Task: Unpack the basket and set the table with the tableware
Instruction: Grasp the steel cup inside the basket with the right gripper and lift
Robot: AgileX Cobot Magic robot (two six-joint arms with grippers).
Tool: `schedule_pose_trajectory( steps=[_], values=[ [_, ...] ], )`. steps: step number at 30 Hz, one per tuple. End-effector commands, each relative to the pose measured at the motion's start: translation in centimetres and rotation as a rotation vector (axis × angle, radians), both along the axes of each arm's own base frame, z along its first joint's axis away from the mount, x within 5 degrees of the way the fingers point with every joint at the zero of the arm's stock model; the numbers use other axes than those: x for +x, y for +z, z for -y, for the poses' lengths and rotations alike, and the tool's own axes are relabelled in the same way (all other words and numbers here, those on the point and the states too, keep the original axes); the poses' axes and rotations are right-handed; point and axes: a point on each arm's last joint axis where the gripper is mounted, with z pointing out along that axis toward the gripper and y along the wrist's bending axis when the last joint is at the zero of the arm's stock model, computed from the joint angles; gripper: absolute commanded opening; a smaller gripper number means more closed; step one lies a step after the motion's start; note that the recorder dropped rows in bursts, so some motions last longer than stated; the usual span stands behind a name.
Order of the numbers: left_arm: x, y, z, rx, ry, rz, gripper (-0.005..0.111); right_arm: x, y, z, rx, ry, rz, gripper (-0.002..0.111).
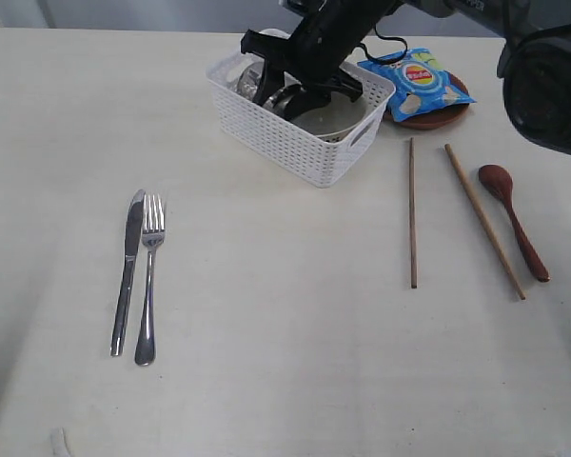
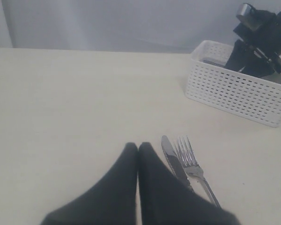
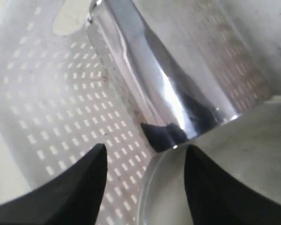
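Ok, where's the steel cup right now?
The steel cup sits inside the basket, top centre of the exterior view, beside the white bowl, with the open right gripper near it.

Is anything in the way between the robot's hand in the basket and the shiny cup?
No, nothing visible. The right hand is open inside the basket, and the shiny cup lies straight ahead of it, with the white bowl right next to the cup.
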Motion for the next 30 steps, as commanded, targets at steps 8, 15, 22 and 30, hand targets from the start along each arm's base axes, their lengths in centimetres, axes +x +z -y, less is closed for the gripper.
schedule_pose_trajectory(
  steps=[8,15,22,30],
  values=[
    [0.0,-0.1,0.0,0.003,-0.005,0.003,0.0,0.8,0.4,-0.1,0.038,-0.038,0.077,0.049],
    [0.0,-0.1,0.0,0.003,-0.005,0.003,0.0,1.2,0.7,-0.3,0.069,-0.069,0.101,0.049],
    [0.0,-0.1,0.0,0.003,-0.005,0.003,0.0,1.7,0.9,-0.3,0.085,-0.123,0.137,0.049],
    [0.0,-0.1,0.0,0.003,-0.005,0.003,0.0,2.3,1.3,-0.8,0.139,-0.19,0.196,0.045]
  ],
)
